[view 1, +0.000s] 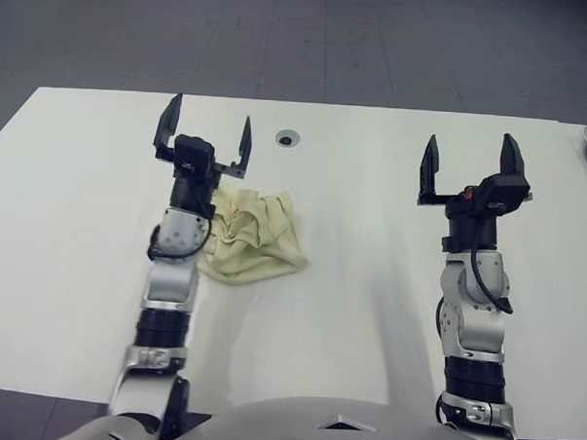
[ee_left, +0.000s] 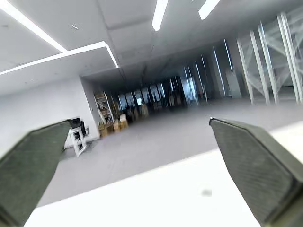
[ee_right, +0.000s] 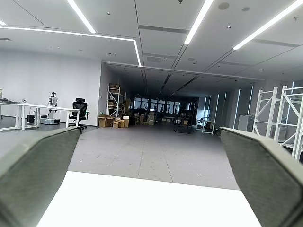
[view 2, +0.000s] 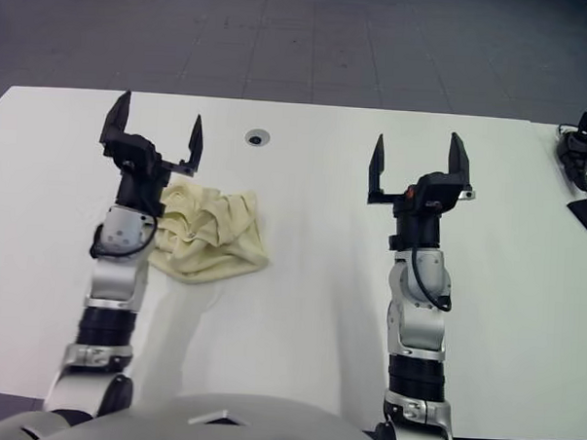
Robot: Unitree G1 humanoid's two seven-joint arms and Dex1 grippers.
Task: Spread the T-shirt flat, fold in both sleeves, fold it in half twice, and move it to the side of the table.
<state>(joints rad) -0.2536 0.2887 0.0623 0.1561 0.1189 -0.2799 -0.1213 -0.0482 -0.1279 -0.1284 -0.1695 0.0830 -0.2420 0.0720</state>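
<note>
The work looks to be at its very start: the crumpled pale yellow cloth T-shirt (view 1: 252, 236) lies bunched left of centre in the head view, on the white rectangular table (view 1: 368, 301), not yet spread. The next move probably calls for finding a hem and drawing it outward. The black two-fingered left gripper (view 1: 211, 111) stands at the shirt's upper left edge, gaping wide and empty. The right gripper (view 1: 470, 140), right of centre and well apart from the shirt, is equally wide and empty.
</note>
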